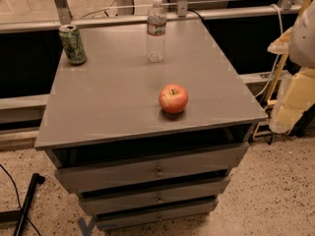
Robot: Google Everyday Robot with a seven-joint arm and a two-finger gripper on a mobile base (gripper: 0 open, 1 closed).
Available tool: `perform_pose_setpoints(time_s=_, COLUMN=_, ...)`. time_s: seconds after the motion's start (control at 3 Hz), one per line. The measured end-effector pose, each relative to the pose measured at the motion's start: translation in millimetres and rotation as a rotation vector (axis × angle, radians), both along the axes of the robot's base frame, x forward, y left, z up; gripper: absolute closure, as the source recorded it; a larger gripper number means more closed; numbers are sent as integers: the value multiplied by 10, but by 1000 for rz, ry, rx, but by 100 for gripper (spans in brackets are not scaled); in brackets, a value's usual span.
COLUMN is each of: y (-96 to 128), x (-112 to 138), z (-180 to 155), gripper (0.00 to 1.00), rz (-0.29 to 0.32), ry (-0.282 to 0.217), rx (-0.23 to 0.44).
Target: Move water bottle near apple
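— What is on the grey table [118, 97] from where you stand?

— Starting at the left of the frame, a green drink can [73, 44] stands upright near the table's upper left corner. Well below it, on the speckled floor at the lower left, lies a black rod [27, 203].

— And the water bottle [156, 31]?

— Upper centre of the frame, close to the table's far edge. It is upright, with its white cap on top and the label band just under its shoulder. Nothing touches it. It is well apart from the can.

— Where does the apple [173, 98] sit?

— Lower and a little to the right of the bottle, about mid-frame and nearer the front edge. Its stem points up. Bare tabletop lies between the two, so they are well apart. Under that front edge I see three drawers [157, 171], each standing slightly out.

— And the pincer [295, 100]?

— It is at the right edge of the frame, a pale yellowish shape beyond the table's right side. It is clear of the tabletop and well apart from both bottle and apple. It is fully open. The bottle and apple both stand free of it.
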State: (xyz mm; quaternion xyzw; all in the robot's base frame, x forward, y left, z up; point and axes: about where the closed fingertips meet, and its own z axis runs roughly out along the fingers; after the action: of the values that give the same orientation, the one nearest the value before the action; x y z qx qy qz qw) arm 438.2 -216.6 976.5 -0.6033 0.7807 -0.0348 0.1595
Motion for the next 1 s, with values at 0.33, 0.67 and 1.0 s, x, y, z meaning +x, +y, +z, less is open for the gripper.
perform_pose_setpoints(time_s=0.33, y=3, x=20, z=14, gripper=0, rz=4, ry=-6, rx=1)
perform_pose_setpoints(time_s=0.67, y=32, x=260, z=12, gripper=0, rz=21, ry=-24, rx=34)
perform_pose_setpoints(time_s=1.0, y=364, x=1124, z=-81, gripper=0, rz=136, ry=-64, rx=164)
